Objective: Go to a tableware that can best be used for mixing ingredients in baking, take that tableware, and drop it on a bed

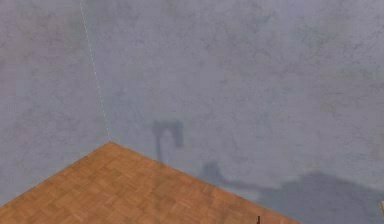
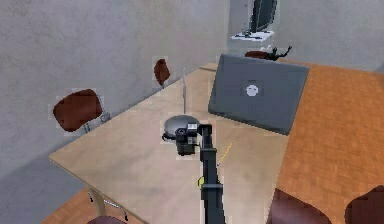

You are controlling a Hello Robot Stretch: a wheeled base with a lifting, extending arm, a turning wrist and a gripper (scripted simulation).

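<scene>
Grey walls (image 1: 250, 70), wood floor (image 1: 120, 190) ahead; sideways, table (image 2: 120, 160) with bowl (image 2: 178, 126) near jaws, state impossible to tell.

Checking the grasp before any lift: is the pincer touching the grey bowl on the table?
Cannot tell. In the arm side view the pincer overlaps the grey bowl on the table, so neither contact nor a gap shows plainly.

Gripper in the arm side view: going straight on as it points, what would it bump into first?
Probably the bowl on the table, right at the gripper's tip; height is unclear, so it might pass over it.
</scene>
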